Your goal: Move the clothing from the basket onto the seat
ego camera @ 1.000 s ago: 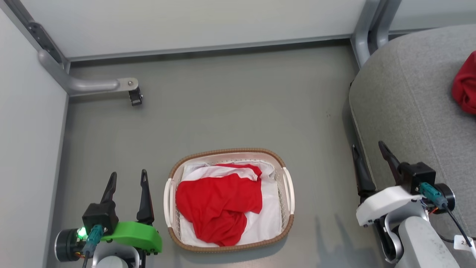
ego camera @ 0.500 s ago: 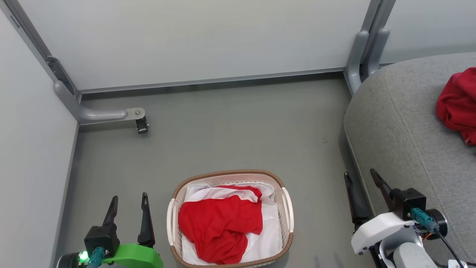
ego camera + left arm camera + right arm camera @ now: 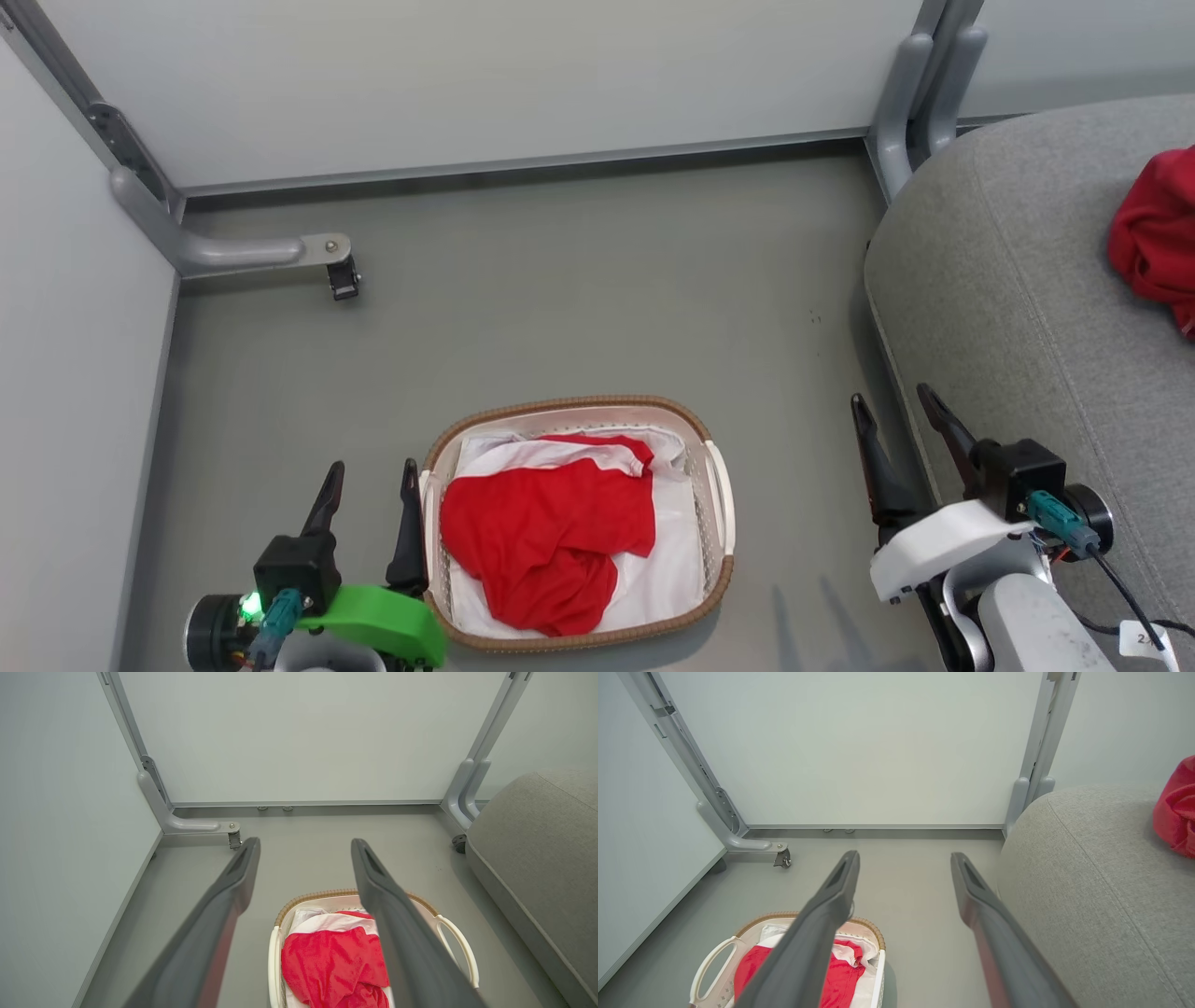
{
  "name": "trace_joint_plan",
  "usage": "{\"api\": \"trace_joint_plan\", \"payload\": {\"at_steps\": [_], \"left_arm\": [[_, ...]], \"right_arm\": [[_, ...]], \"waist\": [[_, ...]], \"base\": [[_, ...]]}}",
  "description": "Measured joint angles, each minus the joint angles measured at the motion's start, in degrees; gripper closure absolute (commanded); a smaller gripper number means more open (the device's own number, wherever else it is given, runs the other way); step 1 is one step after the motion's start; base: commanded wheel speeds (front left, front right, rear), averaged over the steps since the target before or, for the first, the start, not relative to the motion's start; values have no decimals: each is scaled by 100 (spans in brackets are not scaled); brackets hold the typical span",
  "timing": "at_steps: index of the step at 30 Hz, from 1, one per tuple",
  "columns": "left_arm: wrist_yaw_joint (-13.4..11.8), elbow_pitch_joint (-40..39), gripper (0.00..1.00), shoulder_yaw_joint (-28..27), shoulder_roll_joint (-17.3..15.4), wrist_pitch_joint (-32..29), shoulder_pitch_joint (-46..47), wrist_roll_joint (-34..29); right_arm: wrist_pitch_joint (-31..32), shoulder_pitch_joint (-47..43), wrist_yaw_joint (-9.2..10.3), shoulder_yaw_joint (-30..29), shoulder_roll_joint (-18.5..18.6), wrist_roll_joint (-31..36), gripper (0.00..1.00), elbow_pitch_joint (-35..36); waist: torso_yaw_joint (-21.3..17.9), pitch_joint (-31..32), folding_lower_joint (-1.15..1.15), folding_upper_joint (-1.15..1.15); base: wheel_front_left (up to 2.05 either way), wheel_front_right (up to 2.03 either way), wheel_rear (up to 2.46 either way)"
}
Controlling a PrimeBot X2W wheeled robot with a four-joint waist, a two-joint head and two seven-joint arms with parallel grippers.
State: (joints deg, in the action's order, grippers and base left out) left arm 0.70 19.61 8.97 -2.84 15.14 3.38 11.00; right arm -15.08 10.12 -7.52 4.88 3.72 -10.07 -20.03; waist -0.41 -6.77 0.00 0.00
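The basket (image 3: 579,403) stands on the floor (image 3: 579,280). A crumpled heap of red clothing (image 3: 546,527) lies in it on a white liner (image 3: 677,551). Another red piece (image 3: 1153,233) lies on the seat (image 3: 1018,308), which rises well to the right of the basket. The task looks part done, and the step in hand appears to be the reach for the heap in the basket.

The left gripper (image 3: 372,464) hangs just beside the basket's left rim, its fingers spread apart and empty. In the left wrist view the basket sits below them, toward the right finger. The right gripper (image 3: 889,394) is well to the right of the basket, near the seat's edge, likewise parted and holding nothing.

The next move probably calls for the left gripper to cross the rim, come down over the heap and pinch a fold of red only, leaving the liner behind. The rim and the left loop handle (image 3: 425,523) are the edges to clear, since the inner finger is nearly over them. Room is ample: floor runs from the basket to the far panels (image 3: 523,84), with just a caster foot (image 3: 341,275) well off to the basket's far left. Between basket and seat the floor is open, so a lifted garment should have a free path if it is raised above the seat's rounded edge.
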Motion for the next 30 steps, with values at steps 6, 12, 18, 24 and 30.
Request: {"api": "trace_joint_plan", "payload": {"at_steps": [6, 12, 18, 24, 30], "left_arm": [[-16, 167, 0, 381, 2, 0, 542, 94], [-49, 432, 0, 672, 5, 1, 1192, 187], [36, 1098, 0, 916, 11, 0, 1815, 201], [131, 1603, 0, 1056, 14, 0, 2434, 178], [230, 2432, 0, 1234, 18, -1, 2950, -13]], "right_arm": [[-1, 403, 0, 123, 74, -62, 0, 178], [0, 889, 0, 254, 102, -126, 0, 354], [0, 1342, 0, 338, 104, -181, 0, 559], [0, 1637, 0, 464, 68, -230, 0, 664], [0, 1816, 0, 561, 20, -267, 0, 733]], "waist": [[-63, -500, 0, 0], [-168, -1153, 0, 0], [-303, -1837, 0, 0], [-466, -2513, 1, 0], [-644, -3119, 1, 0]], "base": [[0, 0, 0], [0, 0, 0], [0, 0, 0], [0, 0, 0], [0, 0, 0]]}}
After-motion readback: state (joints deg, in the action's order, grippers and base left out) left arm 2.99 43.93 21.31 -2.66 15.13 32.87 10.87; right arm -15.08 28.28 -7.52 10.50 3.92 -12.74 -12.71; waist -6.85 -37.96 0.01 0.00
